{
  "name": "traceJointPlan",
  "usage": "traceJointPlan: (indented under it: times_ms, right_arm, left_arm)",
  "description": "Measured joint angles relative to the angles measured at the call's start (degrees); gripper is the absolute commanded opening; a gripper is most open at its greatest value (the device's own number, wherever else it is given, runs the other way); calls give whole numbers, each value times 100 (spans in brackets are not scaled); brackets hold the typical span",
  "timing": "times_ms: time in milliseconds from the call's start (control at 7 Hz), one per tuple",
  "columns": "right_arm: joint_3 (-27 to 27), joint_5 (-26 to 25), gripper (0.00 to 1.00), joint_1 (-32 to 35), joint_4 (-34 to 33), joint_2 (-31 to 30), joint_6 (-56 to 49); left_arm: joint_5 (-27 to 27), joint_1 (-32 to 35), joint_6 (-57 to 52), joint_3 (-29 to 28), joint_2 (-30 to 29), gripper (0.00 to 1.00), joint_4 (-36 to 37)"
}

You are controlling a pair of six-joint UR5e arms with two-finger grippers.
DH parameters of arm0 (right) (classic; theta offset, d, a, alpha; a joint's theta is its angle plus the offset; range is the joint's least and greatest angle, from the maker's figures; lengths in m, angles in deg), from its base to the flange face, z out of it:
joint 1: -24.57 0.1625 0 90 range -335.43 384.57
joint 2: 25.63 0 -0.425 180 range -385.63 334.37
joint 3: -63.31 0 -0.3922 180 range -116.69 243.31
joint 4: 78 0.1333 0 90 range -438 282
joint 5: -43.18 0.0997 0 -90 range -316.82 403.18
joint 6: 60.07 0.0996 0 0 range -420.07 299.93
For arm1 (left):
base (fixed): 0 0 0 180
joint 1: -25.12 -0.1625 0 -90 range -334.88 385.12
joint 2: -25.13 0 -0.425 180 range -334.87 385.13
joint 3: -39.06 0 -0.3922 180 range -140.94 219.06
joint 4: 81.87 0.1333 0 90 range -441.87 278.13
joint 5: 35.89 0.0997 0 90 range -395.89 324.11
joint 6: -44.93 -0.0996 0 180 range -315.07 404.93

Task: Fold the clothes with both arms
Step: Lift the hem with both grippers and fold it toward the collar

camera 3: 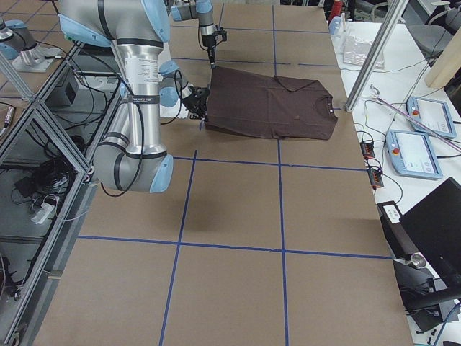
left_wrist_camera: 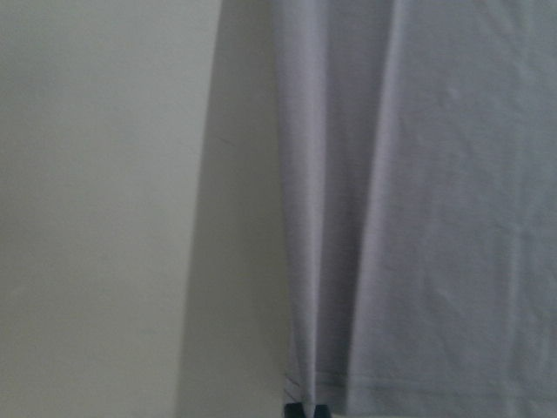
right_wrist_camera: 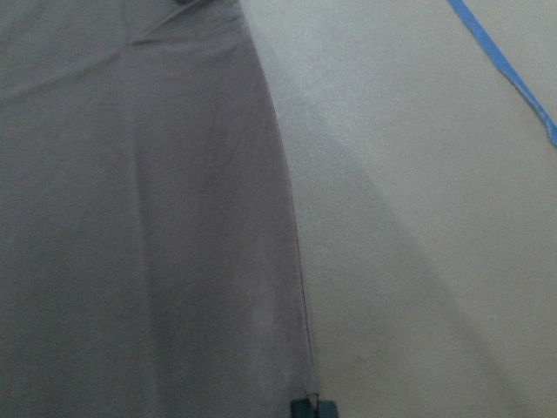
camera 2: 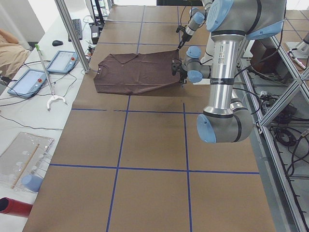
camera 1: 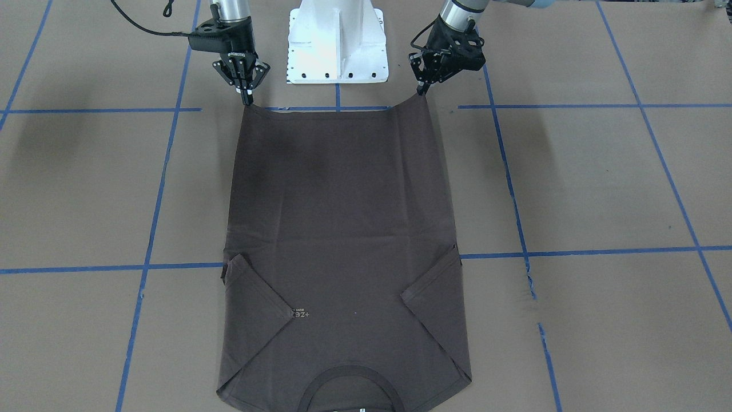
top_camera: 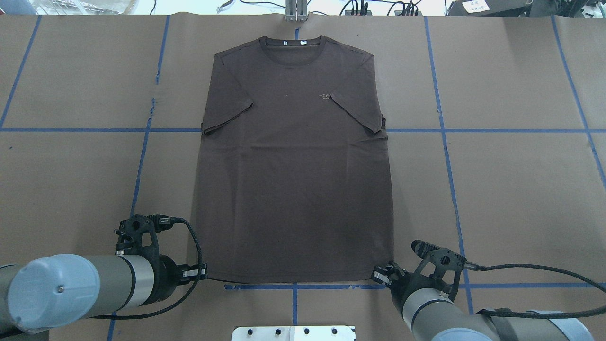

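Note:
The dark brown T-shirt (top_camera: 293, 180) lies flat on the brown table, front up. Its collar (top_camera: 293, 45) is at the far edge and both sleeves are folded inward over the chest. My left gripper (top_camera: 203, 273) is shut on the near hem corner on its side, seen also in the front-facing view as left gripper (camera 1: 423, 90). My right gripper (top_camera: 381, 274) is shut on the other near hem corner, shown across the table as right gripper (camera 1: 247, 100). Both corners are pulled slightly up off the table. In each wrist view the hem corner (left_wrist_camera: 305, 396) (right_wrist_camera: 309, 396) runs into the fingertips at the bottom edge.
The white pedestal base (camera 1: 337, 46) stands between the arms, just behind the hem. Blue tape lines (top_camera: 445, 142) grid the table. Beyond the far edge are an aluminium post (camera 2: 72, 34), tablets (camera 2: 29, 82) and cables. My own arm (camera 2: 7, 48) shows at the side.

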Motion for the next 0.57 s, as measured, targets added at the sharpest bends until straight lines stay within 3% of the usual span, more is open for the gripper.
traceJointPlan:
  times_ms: [429, 571]
  right_arm:
    - [-1958, 501, 0, -287, -1701, 49, 29]
    - [-2193, 609, 0, -260, -1993, 119, 21]
  left_arm:
    - [-538, 19, 27, 2135, -81, 0, 2106]
    - [-633, 36, -11, 2324, -170, 0, 2443]
